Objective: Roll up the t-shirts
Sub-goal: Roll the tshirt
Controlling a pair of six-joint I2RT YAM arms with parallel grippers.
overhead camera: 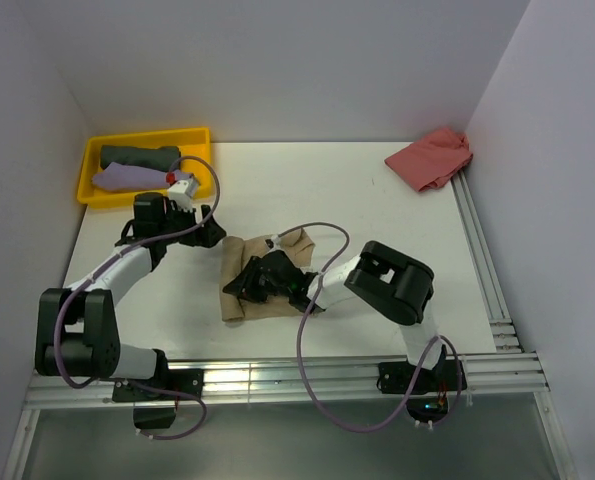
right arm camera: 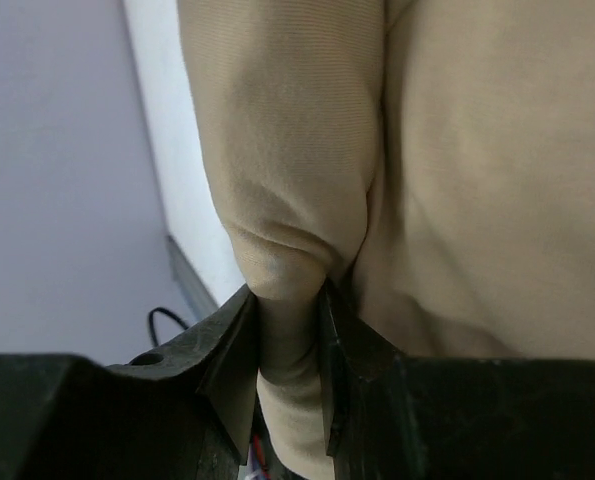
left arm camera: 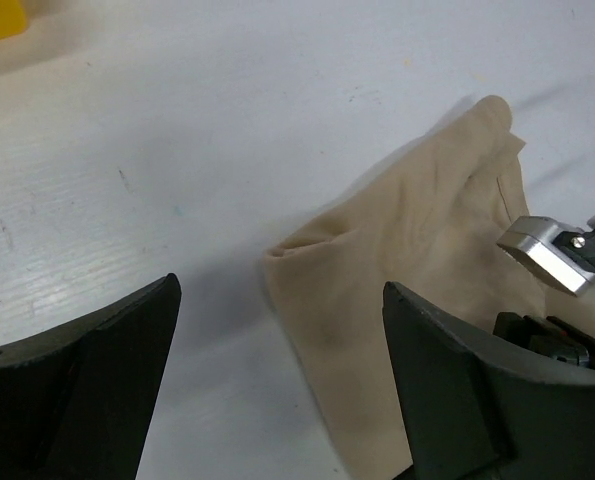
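A tan-beige t-shirt [overhead camera: 239, 268] lies folded at the middle of the table. My right gripper [overhead camera: 245, 285] is shut on a rolled fold of it [right arm camera: 287, 300], the jaws pinching the cloth between them. My left gripper [overhead camera: 209, 230] is open and empty just left of the shirt's far corner; in the left wrist view the shirt [left arm camera: 417, 250] lies between and beyond its fingers [left arm camera: 77, 390]. A salmon-pink t-shirt [overhead camera: 432, 157] lies crumpled at the far right. A dark green one [overhead camera: 139, 156] and a lavender one [overhead camera: 127, 177] lie rolled in the yellow tray [overhead camera: 199, 135].
The yellow tray stands at the far left corner. Aluminium rails [overhead camera: 482, 250] run along the right and near table edges. White walls close in the back and both sides. Cables loop over both arms.
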